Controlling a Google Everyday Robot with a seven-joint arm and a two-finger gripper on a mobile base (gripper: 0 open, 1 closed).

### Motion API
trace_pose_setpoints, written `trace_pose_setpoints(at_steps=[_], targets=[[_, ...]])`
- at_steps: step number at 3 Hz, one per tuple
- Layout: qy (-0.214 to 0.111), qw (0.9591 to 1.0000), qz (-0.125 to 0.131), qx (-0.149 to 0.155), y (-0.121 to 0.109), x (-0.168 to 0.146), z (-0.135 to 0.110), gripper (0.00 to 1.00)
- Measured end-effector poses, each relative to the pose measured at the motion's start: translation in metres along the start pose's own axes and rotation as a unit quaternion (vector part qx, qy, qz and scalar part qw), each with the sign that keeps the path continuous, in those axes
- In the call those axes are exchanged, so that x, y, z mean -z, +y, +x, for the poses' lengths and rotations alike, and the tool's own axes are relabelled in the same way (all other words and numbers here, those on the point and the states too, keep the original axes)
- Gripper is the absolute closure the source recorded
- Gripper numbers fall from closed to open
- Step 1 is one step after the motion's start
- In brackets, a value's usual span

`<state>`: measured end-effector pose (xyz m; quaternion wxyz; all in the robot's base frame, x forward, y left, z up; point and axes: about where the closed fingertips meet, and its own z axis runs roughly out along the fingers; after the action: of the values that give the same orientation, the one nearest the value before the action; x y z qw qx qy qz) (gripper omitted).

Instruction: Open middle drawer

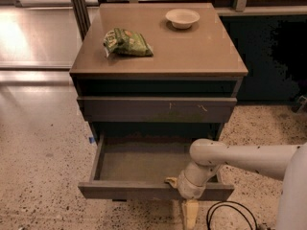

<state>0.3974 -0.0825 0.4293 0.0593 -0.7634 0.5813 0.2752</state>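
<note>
Your middle drawer [136,163] stands pulled well out of the cabinet, its plain grey tray open to view and its flat, unmarked front directly at the gripper [184,195]. The gripper sits against that front edge, right of the drawer's centre, with the wrist pressed close over the rim and a pale part hanging down below the front. It is set fully open, but you cannot tell from here whether it grips the front at all, because the wrist covers the contact.

The white arm [249,159] runs away from the gripper to the right and off the edge of the view.

Just above and beyond the gripper you see the scratched drawer front [156,109], with pale marks right of its middle, standing slightly proud of the cabinet. Higher and farther still is the cabinet top [201,56]. A green snack bag [127,42] lies on it up and to the left of the gripper, and a small pale bowl [182,18] sits at the far edge, almost straight beyond the gripper.

Low and to the right of the gripper a black cable [230,213] loops on the speckled floor [43,176].
</note>
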Motion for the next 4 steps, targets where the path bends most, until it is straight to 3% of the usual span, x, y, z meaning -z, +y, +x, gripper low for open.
trace_pose_setpoints(at_steps=[1,2,4], targets=[[0.011,0.9998,-0.007,0.015,0.019,0.005,-0.012,0.0],[0.007,0.9997,-0.015,0.019,0.017,0.001,-0.01,0.0],[-0.006,0.9986,-0.046,0.025,0.037,0.003,-0.014,0.0]])
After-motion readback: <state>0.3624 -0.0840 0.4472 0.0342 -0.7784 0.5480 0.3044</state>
